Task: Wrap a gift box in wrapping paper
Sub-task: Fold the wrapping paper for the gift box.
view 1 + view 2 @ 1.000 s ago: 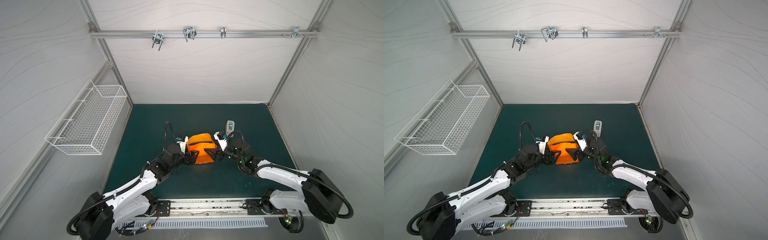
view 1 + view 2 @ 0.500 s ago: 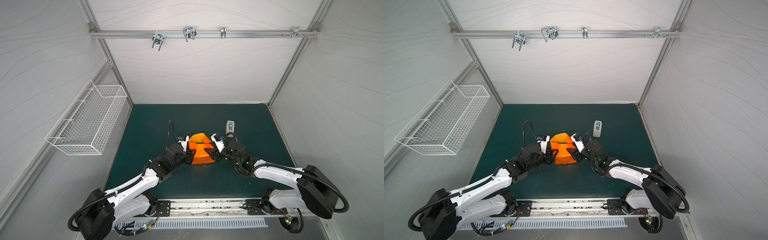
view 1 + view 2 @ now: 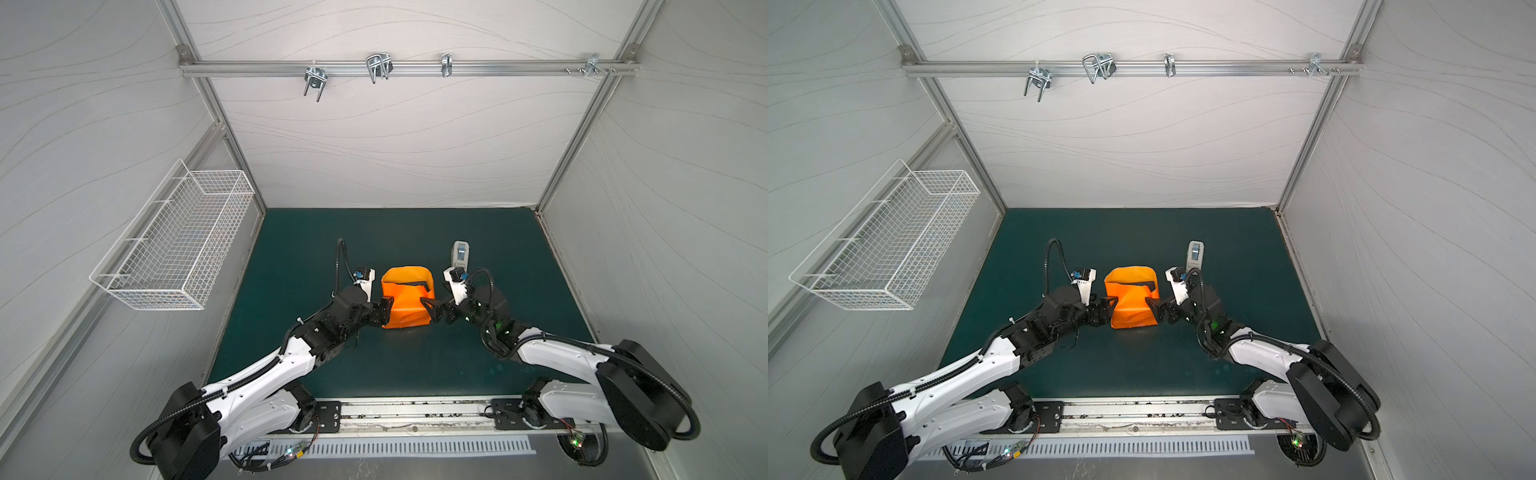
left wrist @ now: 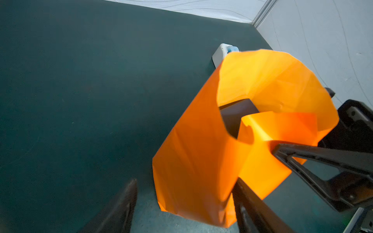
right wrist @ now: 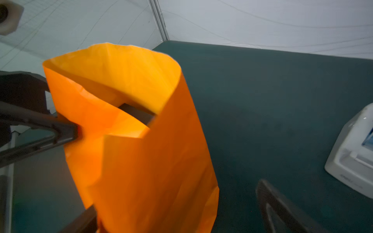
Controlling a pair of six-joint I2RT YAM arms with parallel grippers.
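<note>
So the wrapping paper (image 3: 406,305) is standing up off the dark green surface (image 3: 415,365) like a floppy open-topped tube. It's plain bright orange, with soft creases and a couple of loose flaps folding inward near the top. Look down into it in either wrist view and you can see a bit of the gift box (image 4: 235,118) inside, just a dark flat face with one straight edge showing; the paper hides the rest. The bundle sits around the middle of the surface, right between the two arms. The left end effector (image 3: 386,311) is against its left side and the right end effector (image 3: 431,309) against its right side. Both have their jaws spread apart — in each wrist view one finger is close to the paper's lower edge while the other hangs well clear over bare surface, so neither is clamped on anything. Each wrist view also shows the opposite arm's finger tip poking into an inner fold of the paper. A small white tape dispenser (image 3: 460,254) stands just beyond the right end effector toward the back wall, apart from the paper.
</note>
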